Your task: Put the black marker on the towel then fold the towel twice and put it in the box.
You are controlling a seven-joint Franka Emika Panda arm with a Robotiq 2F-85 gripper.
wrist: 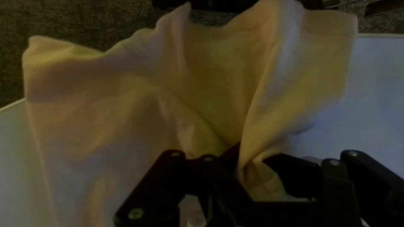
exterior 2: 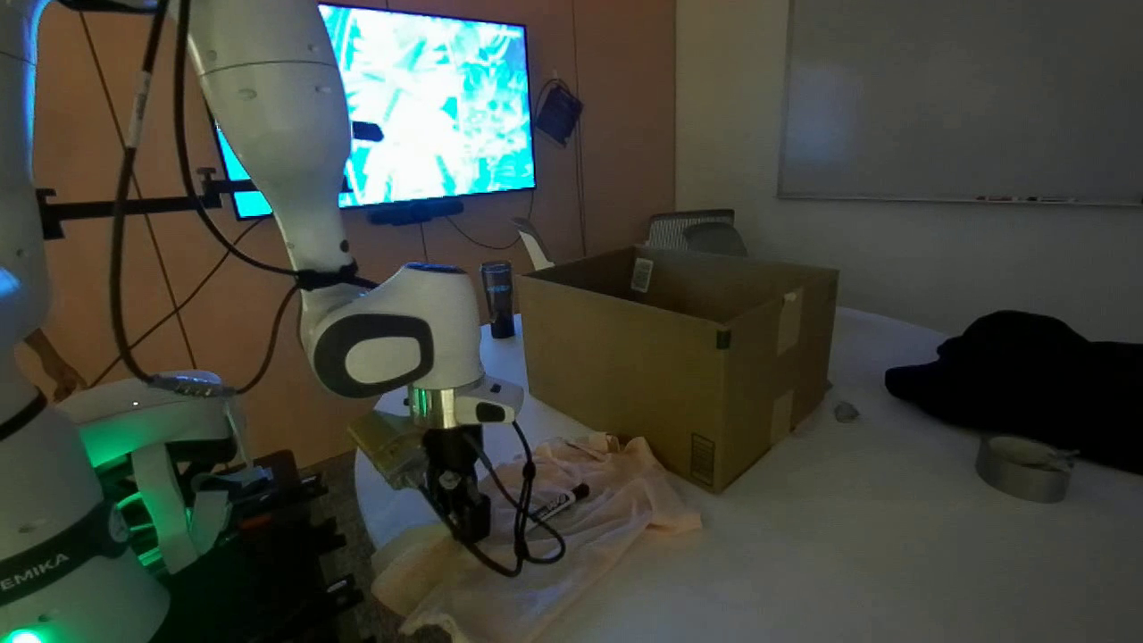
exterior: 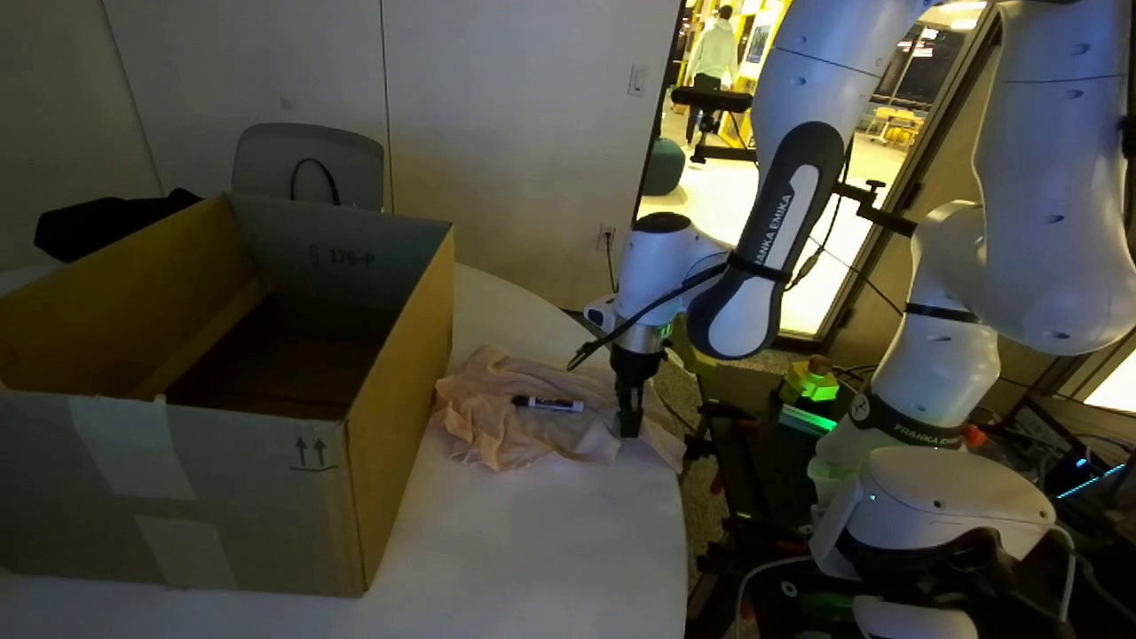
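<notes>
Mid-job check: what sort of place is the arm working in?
Probably an office meeting room, judging by the big lit screen on the wall, the whiteboard and the broad white table.

wall [exterior: 515,160]: pale, switch [exterior: 637,80], outlet [exterior: 606,238]
screen [exterior 2: 438,107]: lit, blue-white
whiteboard [exterior 2: 964,98]: on wall
table [exterior: 532,550]: white, curved edge
chair [exterior: 266,164]: grey
floor [wrist: 79,19]: dark, mottled
space beyond [exterior: 719,191]: bright yellow
light: dim here
</notes>
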